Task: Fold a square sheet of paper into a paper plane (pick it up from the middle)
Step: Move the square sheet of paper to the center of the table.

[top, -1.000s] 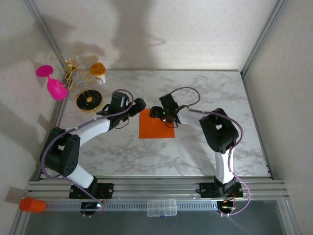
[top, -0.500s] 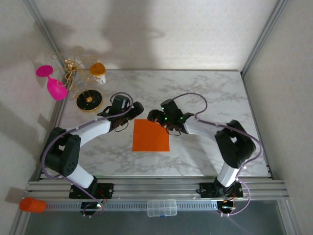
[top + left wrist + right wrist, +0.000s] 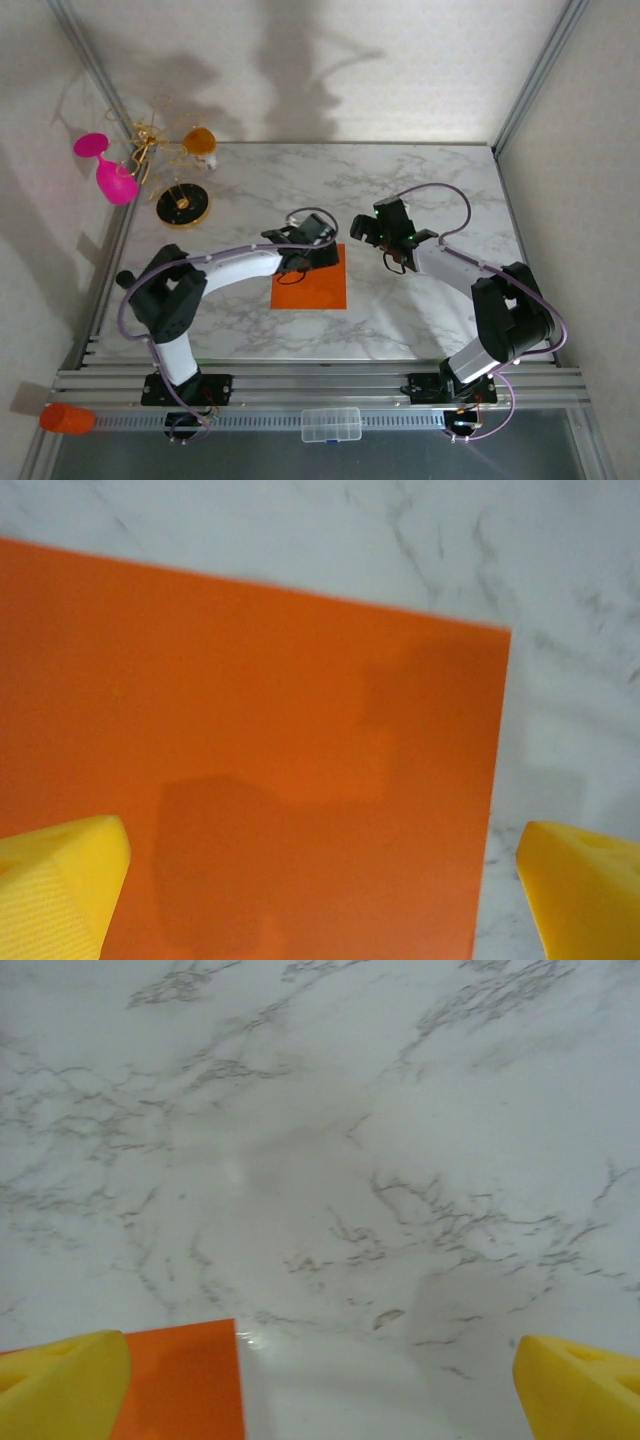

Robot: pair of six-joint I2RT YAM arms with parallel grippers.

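Paper: The square sheet of paper lies flat and uncreased near the middle of the counter, with nothing gripping it.
Left claw: The left claw hangs over the sheet's far edge, spread wide and empty, its yellow tips astride the orange. It looks lined up for a grab toward the sheet's middle, as the job demands.
Right claw: The right claw sits just off the sheet's far right corner, above bare stone, equally wide and empty. It appears to be standing aside to give its partner room.
Stage: No fold made; the pickup is not yet begun.
Surface: Glossy white marble with grey veins. A thin sheet lying flush on it likely offers little to pinch.
Room: Pale walls and metal posts. Well beyond the sheet's far left corner stand a pink goblet, an orange-and-white cup and a black disc. On the sheet's near side, a rail runs past a clear box and an orange cylinder.
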